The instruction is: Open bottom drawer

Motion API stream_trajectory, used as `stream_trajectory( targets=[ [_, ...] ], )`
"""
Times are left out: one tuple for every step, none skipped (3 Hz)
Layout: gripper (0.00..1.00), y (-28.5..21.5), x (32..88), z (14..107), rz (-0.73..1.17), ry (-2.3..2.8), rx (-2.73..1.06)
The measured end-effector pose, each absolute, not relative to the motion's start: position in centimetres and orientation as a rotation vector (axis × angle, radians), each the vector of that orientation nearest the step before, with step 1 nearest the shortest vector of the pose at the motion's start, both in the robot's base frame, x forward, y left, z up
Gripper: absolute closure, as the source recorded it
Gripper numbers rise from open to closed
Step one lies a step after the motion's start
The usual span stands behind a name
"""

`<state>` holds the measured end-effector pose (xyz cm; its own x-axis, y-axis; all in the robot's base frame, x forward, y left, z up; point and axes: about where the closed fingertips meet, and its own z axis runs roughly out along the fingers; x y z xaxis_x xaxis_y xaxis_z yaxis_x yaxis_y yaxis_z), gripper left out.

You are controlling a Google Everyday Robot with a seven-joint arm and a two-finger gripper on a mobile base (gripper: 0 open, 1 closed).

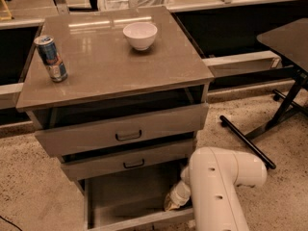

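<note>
The bottom drawer (130,196) of the grey-brown cabinet is pulled out, and its flat grey inside shows. Its front panel runs along the lower edge of the view (144,219); the handle is not visible. My white arm (216,191) comes in from the lower right, and the gripper (174,202) sits low at the drawer's right front corner, inside or against it. The two drawers above, the tall-fronted one (122,131) and the medium one (130,160), stand slightly ajar.
On the cabinet top stand a drink can (51,58) at the left and a white bowl (140,34) at the back. A black table with metal legs (284,105) stands to the right on the speckled floor.
</note>
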<state>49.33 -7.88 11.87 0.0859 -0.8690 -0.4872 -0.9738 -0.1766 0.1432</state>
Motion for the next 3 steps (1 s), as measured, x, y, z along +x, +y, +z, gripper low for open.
stream_trajectory(
  targets=[
    [1.0,-7.1,46.9,10.9,0.793,1.803,-2.212],
    [1.0,-6.4,43.2,10.8,0.925,1.729,-2.284],
    [1.0,-6.4,43.1,10.8,0.932,1.726,-2.286]
  ],
)
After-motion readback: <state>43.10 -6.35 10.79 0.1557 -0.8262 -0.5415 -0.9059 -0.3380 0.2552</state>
